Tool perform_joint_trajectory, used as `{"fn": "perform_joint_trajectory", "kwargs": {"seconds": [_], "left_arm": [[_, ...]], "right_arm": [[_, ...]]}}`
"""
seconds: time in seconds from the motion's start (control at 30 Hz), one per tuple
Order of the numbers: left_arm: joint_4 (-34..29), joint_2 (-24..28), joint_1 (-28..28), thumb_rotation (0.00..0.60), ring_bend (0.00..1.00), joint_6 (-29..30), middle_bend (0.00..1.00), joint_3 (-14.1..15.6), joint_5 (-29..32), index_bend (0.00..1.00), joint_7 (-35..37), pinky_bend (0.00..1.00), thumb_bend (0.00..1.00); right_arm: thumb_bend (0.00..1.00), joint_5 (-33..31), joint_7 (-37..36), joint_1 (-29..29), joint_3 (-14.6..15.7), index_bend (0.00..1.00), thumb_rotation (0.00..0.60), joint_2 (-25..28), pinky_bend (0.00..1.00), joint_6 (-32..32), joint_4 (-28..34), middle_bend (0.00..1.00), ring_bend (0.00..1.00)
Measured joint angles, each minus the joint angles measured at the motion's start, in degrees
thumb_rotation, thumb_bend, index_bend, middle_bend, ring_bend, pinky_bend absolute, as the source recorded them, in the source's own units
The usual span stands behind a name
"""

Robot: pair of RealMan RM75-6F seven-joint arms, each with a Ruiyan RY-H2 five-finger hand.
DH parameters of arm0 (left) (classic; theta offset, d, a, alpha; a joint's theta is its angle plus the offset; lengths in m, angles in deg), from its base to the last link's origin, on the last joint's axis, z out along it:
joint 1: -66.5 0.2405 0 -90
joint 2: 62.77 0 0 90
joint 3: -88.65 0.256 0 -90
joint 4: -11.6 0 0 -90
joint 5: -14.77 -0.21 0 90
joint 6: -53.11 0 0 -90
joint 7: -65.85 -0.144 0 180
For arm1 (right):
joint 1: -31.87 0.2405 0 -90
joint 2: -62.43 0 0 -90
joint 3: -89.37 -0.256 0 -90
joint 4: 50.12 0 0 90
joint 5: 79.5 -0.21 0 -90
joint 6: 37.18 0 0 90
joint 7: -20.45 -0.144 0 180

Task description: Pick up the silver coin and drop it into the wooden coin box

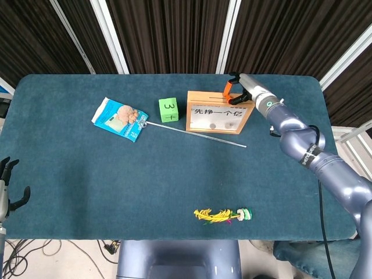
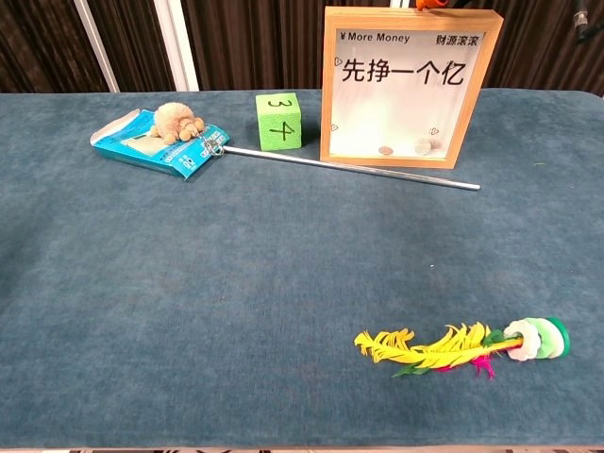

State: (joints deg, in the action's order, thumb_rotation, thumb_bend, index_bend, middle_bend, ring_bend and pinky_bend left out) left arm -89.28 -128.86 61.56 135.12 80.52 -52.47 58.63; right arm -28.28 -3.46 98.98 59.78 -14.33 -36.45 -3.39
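Head view: the wooden coin box stands upright near the far edge of the blue table, its white front panel facing the robot. The right hand hovers at the box's top right corner, black fingers at the top edge; an orange tube shows between them, though how far they are closed I cannot tell from here. Two small round shapes sit low inside the box behind its front panel, too small here to tell apart. Just left of the box is a green cube, and further left a blue packet with a small tan toy on it. A thin metal rod runs from the packet across the front of the box. Well in front of the box lies a yellow feather toy. The left hand hangs off the table's near left corner, far from the box, fingers spread and holding nothing

Chest view: inside the box, at the bottom right behind the panel, rests the silver coin, just right of a darker coin. Only part of the orange tube and a black finger show above the box's top edge
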Motion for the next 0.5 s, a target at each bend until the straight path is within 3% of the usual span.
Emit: {"fn": "perform_joint_trajectory", "kwargs": {"seconds": [0.2,0.5], "left_arm": [[0.0,0.0,0.0,0.600,0.04,0.0,0.03,0.0,0.0,0.15,0.0,0.00,0.40],[0.1,0.1,-0.1,0.600,0.04,-0.1,0.03,0.3,-0.6,0.15,0.0,0.00,0.40]], "right_arm": [[0.54,0.3,-0.1,-1.0,-1.9,0.48,0.600,1.0,0.00,-3.7,2.0,0.01,0.00],[0.54,4.6,3.3,-7.1,-2.7,0.41,0.600,6.4,0.00,-20.3,14.5,0.01,0.00]]}}
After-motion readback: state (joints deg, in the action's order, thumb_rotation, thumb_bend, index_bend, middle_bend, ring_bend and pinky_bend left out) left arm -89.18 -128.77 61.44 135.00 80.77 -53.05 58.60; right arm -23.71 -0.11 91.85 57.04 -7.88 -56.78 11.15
